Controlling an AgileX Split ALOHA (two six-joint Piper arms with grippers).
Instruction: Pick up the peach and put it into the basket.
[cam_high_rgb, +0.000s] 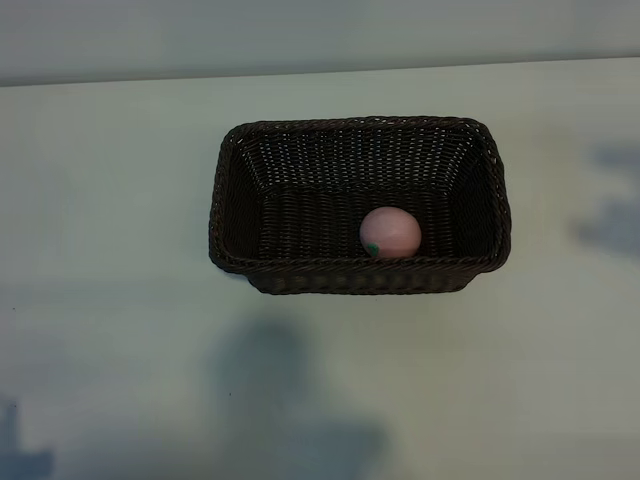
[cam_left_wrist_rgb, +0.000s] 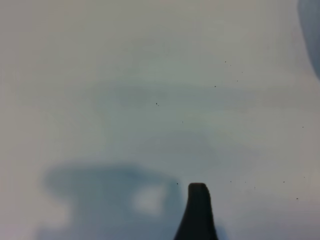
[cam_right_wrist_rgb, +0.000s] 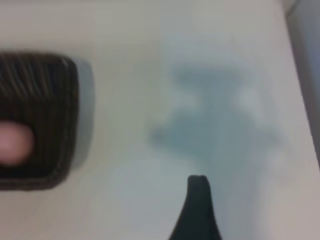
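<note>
Peach (cam_high_rgb: 390, 232): exterior view, inside basket (cam_high_rgb: 360, 275), on its floor against the near long wall, right of middle; no gripper in this view.
Basket: on table (cam_high_rgb: 100, 200), toward the far edge, about centred.
Left wrist view: left gripper, one dark fingertip (cam_left_wrist_rgb: 198, 210) over bare table; jaws apart, holding nothing; peach out of sight.
Right wrist view: right gripper, one dark fingertip (cam_right_wrist_rgb: 198, 207) over bare table; jaws apart, empty; basket corner (cam_right_wrist_rgb: 65, 125) with peach (cam_right_wrist_rgb: 15, 142) inside, well apart from the fingertip.
</note>
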